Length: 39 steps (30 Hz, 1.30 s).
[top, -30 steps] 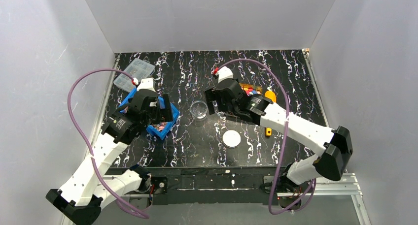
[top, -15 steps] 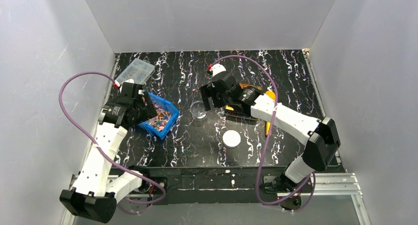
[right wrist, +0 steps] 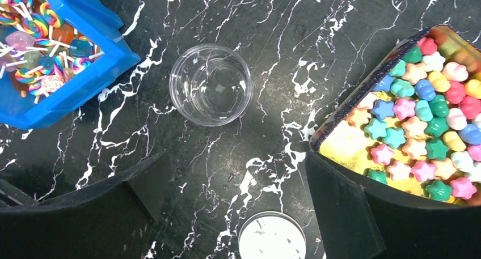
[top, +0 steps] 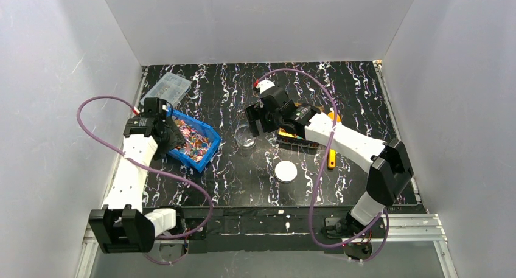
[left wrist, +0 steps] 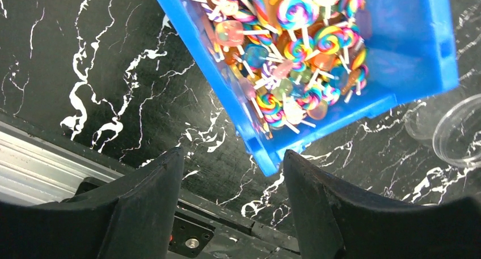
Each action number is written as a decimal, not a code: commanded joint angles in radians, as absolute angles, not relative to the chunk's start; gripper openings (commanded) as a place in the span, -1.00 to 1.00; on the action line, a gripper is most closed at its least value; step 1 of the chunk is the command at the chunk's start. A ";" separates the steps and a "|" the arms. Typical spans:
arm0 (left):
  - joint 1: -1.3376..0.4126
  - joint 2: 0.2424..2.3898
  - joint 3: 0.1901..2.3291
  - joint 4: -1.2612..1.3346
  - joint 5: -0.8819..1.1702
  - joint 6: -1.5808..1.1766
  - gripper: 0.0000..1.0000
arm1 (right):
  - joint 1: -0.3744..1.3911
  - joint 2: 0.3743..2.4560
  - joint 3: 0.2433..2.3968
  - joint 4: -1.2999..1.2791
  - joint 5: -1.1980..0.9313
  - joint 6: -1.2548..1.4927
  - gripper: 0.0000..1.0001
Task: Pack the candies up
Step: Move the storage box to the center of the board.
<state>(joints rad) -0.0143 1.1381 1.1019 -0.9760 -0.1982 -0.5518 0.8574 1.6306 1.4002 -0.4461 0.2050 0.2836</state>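
Right tool [right wrist: 233, 162]: fully open, empty, above the clear cup [right wrist: 211, 92]. Left tool [left wrist: 232, 157]: partly open, empty, at the blue bin [left wrist: 408, 43] corner. Candies [right wrist: 425, 128] fill the tin [right wrist: 340, 148]. Pinch one candy gently and release it squarely over the cup.

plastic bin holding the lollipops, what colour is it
Bright blue plastic bin; clearest in the left wrist view.

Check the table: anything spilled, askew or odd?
No spill: the candies are all inside the tin and the blue bin. The bin sits skewed to the table edges. The clear cup is empty, a white lid lying apart from it. Nothing looks damaged.
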 commanded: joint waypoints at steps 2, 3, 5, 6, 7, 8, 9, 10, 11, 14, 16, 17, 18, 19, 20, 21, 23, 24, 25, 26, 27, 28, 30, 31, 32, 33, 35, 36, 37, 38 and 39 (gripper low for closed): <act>0.066 1.192 1.080 -0.953 -0.164 -0.544 0.26 | 0.851 1.663 1.446 -0.410 0.162 0.274 0.91; 0.072 1.202 1.078 -0.949 -0.165 -0.543 0.25 | 0.851 1.667 1.446 -0.407 0.157 0.276 0.91; 0.086 1.225 1.074 -0.938 -0.164 -0.546 0.24 | 0.850 1.671 1.439 -0.396 0.149 0.278 0.90; 0.090 1.241 1.076 -0.933 -0.162 -0.547 0.23 | 0.850 1.671 1.435 -0.390 0.145 0.280 0.90; 0.093 1.251 1.078 -0.930 -0.163 -0.548 0.22 | 0.850 1.672 1.434 -0.387 0.140 0.283 0.90; 0.095 1.261 1.080 -0.926 -0.166 -0.548 0.21 | 0.850 1.672 1.434 -0.385 0.137 0.284 0.89; 0.098 1.271 1.083 -0.921 -0.169 -0.546 0.19 | 0.850 1.673 1.434 -0.385 0.134 0.285 0.89; 0.102 1.281 1.088 -0.918 -0.175 -0.542 0.17 | 0.850 1.673 1.431 -0.385 0.131 0.285 0.88; 0.104 1.289 1.090 -0.915 -0.175 -0.542 0.13 | 0.850 1.670 1.429 -0.384 0.132 0.284 0.88; 0.106 1.320 1.095 -0.904 -0.159 -0.541 0.07 | 0.849 1.668 1.422 -0.388 0.148 0.279 0.88; 0.107 1.342 1.096 -0.897 -0.162 -0.540 0.01 | 0.847 1.666 1.418 -0.393 0.150 0.279 0.88; 0.107 1.350 1.099 -0.894 -0.167 -0.540 -0.03 | 0.847 1.663 1.416 -0.392 0.149 0.279 0.87; 0.107 1.358 1.102 -0.891 -0.171 -0.540 -0.09 | 0.847 1.658 1.410 -0.390 0.148 0.281 0.88; 0.106 1.364 1.104 -0.886 -0.173 -0.540 -0.15 | 0.847 1.654 1.406 -0.389 0.147 0.280 0.88; 0.106 1.370 1.105 -0.882 -0.174 -0.540 -0.22 | 0.847 1.649 1.402 -0.387 0.148 0.282 0.88; 0.106 1.377 1.109 -0.880 -0.173 -0.540 -0.29 | 0.847 1.643 1.397 -0.386 0.149 0.282 0.88; 0.106 1.392 1.118 -0.875 -0.173 -0.540 -0.37 | 0.847 1.632 1.387 -0.382 0.151 0.283 0.88; 0.107 1.400 1.123 -0.875 -0.172 -0.539 -0.42 | 0.848 1.629 1.381 -0.381 0.154 0.285 0.88; 0.107 1.408 1.125 -0.873 -0.171 -0.540 -0.47 | 0.847 1.625 1.374 -0.379 0.155 0.286 0.88; 0.107 1.414 1.128 -0.870 -0.168 -0.541 -0.55 | 0.847 1.622 1.367 -0.378 0.154 0.288 0.87; 0.107 1.420 1.131 -0.866 -0.165 -0.542 -0.64 | 0.847 1.617 1.360 -0.377 0.154 0.289 0.87; 0.107 1.427 1.136 -0.861 -0.160 -0.545 -0.73 | 0.847 1.613 1.353 -0.376 0.155 0.292 0.87; 0.106 1.445 1.149 -0.851 -0.146 -0.548 -0.90 | 0.847 1.602 1.335 -0.374 0.155 0.298 0.87; 0.107 1.456 1.158 -0.847 -0.143 -0.549 -0.96 | 0.847 1.595 1.325 -0.371 0.153 0.302 0.86; 0.106 1.466 1.169 -0.845 -0.141 -0.550 -1.00 | 0.847 1.588 1.314 -0.367 0.152 0.305 0.86; 0.107 1.480 1.179 -0.846 -0.139 -0.551 -1.00 | 0.847 1.581 1.304 -0.364 0.151 0.309 0.86; 0.107 1.498 1.194 -0.841 -0.128 -0.561 -1.00 | 0.847 1.566 1.282 -0.359 0.148 0.315 0.86; 0.107 1.507 1.199 -0.836 -0.116 -0.567 -1.00 | 0.847 1.560 1.273 -0.356 0.149 0.318 0.86; 0.107 1.516 1.203 -0.833 -0.105 -0.574 -1.00 | 0.847 1.553 1.264 -0.355 0.150 0.321 0.86; 0.107 1.524 1.206 -0.829 -0.097 -0.582 -1.00 | 0.847 1.546 1.257 -0.354 0.150 0.324 0.85; 0.107 1.533 1.212 -0.823 -0.085 -0.588 -1.00 | 0.847 1.540 1.251 -0.354 0.150 0.326 0.85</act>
<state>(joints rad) 0.1104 1.4963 1.1782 -0.8883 -0.1669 -0.5594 0.8509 1.5974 1.2743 -0.3912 0.1505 0.3096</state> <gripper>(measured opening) 0.212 0.929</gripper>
